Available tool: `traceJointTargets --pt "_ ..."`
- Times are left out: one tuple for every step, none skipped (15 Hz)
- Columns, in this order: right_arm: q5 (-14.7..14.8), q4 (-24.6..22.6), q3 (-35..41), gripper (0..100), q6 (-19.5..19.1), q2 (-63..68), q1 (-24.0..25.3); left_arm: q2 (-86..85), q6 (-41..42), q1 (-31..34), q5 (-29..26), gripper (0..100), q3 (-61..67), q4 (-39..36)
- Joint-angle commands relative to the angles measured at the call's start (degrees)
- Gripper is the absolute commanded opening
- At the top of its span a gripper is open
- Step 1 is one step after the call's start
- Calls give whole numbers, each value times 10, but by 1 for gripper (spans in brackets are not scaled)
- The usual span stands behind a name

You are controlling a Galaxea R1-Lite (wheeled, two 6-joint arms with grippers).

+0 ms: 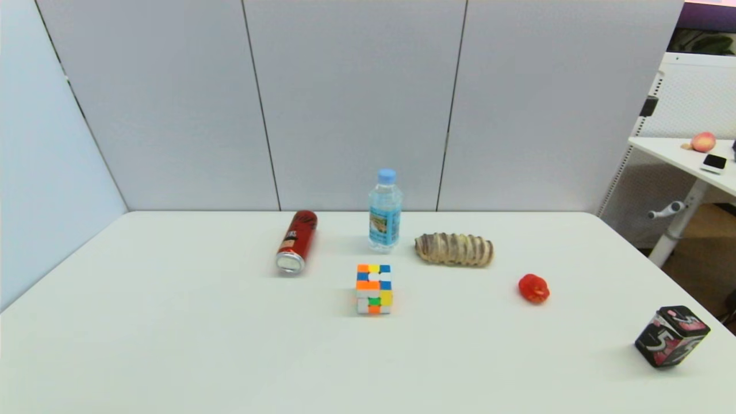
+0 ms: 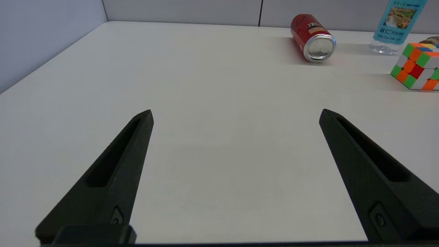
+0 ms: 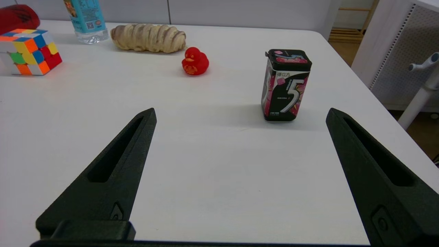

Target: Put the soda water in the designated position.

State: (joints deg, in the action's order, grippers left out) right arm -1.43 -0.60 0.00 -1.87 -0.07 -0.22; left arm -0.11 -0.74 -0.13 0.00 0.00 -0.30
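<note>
The soda water point(image 1: 384, 211) is a small clear bottle with a light blue cap and blue label, standing upright near the back middle of the white table point(image 1: 172, 345). Its lower part also shows in the left wrist view as the soda water point(image 2: 398, 25) and in the right wrist view as the soda water point(image 3: 86, 20). Neither arm appears in the head view. My left gripper point(image 2: 236, 115) is open over bare table, well short of the bottle. My right gripper point(image 3: 240, 113) is open too, nothing between its fingers.
A red can point(image 1: 296, 241) lies on its side left of the bottle. A colourful cube point(image 1: 374, 288) sits in front of it, a bread loaf point(image 1: 454, 249) to its right. Further right are a red rubber duck point(image 1: 533, 288) and a black gum tin point(image 1: 671, 336).
</note>
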Motion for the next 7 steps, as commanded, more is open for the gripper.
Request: traceJointTargets --pt "16 -1 0 100 23 1 0 0 0 0 0 100 0 0" --pt "16 -1 0 100 24 1 0 0 0 0 0 100 0 0" --pt "16 -1 0 100 21 1 0 0 0 0 0 100 0 0" --pt "15 -1 0 100 21 1 0 0 0 0 0 100 0 0" --pt "15 -1 0 100 23 1 0 0 0 0 0 100 0 0" --pt "15 -1 0 100 23 1 0 0 0 0 0 100 0 0" --pt "15 -1 0 100 23 1 0 0 0 0 0 100 0 0"
